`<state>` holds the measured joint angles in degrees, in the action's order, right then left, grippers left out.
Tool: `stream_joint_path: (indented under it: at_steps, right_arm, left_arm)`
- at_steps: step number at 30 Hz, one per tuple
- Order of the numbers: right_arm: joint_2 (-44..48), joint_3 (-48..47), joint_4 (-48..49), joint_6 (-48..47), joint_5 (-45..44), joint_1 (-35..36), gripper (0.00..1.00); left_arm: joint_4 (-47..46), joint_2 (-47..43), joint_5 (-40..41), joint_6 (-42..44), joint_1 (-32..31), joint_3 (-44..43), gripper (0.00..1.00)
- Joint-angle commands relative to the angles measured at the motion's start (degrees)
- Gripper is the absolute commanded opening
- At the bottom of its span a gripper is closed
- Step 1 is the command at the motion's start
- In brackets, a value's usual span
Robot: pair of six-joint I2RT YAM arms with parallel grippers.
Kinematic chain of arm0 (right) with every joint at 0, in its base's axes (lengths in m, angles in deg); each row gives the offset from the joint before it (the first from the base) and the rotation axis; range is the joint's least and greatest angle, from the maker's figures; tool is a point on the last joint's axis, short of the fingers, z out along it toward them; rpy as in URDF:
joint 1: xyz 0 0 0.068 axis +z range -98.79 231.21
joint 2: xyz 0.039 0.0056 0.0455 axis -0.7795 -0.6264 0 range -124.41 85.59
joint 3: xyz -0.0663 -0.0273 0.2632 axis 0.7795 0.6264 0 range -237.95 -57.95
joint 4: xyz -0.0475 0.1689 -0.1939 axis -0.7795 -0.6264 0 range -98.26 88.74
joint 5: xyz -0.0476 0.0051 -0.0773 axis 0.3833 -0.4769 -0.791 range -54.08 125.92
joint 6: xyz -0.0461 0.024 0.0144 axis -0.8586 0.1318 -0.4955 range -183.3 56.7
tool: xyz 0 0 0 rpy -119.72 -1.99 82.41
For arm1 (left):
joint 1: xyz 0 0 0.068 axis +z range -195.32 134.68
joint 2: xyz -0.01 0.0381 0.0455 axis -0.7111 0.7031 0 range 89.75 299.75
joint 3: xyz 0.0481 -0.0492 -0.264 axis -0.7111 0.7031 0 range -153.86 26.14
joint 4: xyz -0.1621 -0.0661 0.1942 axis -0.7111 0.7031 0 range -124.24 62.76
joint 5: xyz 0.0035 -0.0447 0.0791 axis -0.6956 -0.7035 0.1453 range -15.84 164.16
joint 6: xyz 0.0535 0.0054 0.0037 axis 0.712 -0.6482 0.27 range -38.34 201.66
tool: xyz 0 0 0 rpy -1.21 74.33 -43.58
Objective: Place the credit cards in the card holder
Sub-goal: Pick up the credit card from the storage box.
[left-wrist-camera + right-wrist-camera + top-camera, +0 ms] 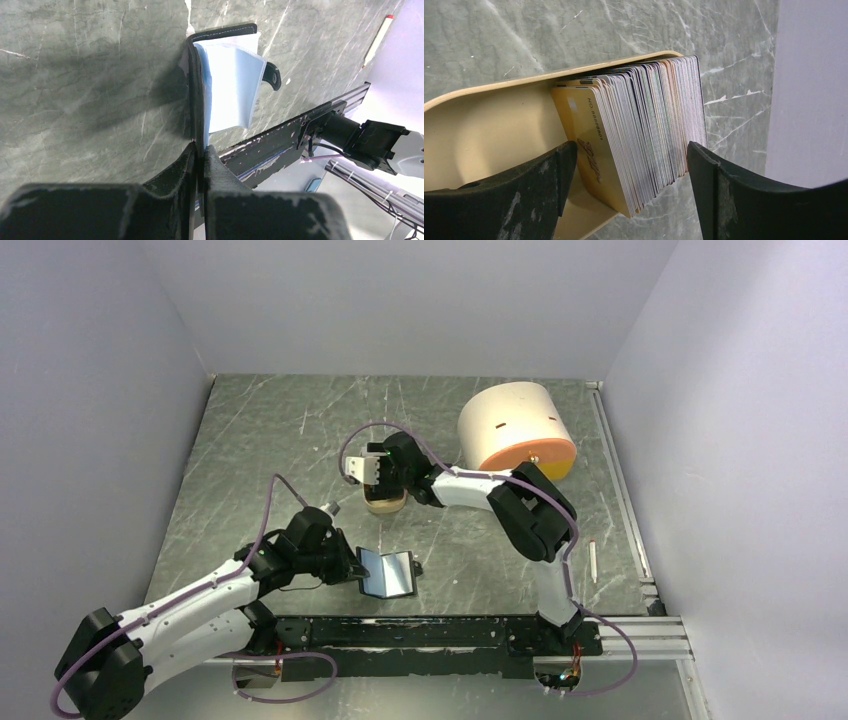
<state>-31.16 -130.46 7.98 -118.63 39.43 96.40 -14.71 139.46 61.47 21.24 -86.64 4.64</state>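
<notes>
The credit cards stand on edge as a thick stack in the tan tray, with a yellow-orange card facing left. My right gripper is open and straddles the stack, one finger close on each side. From above, the right gripper hangs over the tray at mid-table. The card holder is a black wallet lying open with its blue-grey pockets showing. My left gripper is shut on its black edge. In the top view the card holder sits near the front, with the left gripper at its left side.
A big cream-and-orange cylinder lies at the back right, behind the right arm. A thin white stick lies near the right edge of the table. A black rail runs along the front edge.
</notes>
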Motion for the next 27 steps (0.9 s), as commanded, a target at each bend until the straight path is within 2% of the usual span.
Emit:
stream_joint_path:
  at_steps: [1, 9, 23, 27]
  right_arm:
    - [-0.6, 0.0, 4.8, -0.6, -4.3, -0.5, 0.82]
    - [1.3, -1.0, 1.0, 1.7, -1.4, -0.5, 0.67]
    - [2.6, -1.6, -0.5, 2.4, 0.3, -0.6, 0.59]
    - [2.9, -1.7, -0.8, 2.6, 0.7, -0.8, 0.52]
  left_arm:
    - [-0.8, -0.8, -1.0, 0.2, 0.4, 0.3, 0.09]
    - [-1.1, -1.1, -1.1, -0.1, 0.4, 0.5, 0.09]
    - [-1.8, -1.0, -1.6, -0.2, 0.4, 1.2, 0.09]
    - [-1.9, -0.9, -1.7, -0.3, 0.4, 1.2, 0.09]
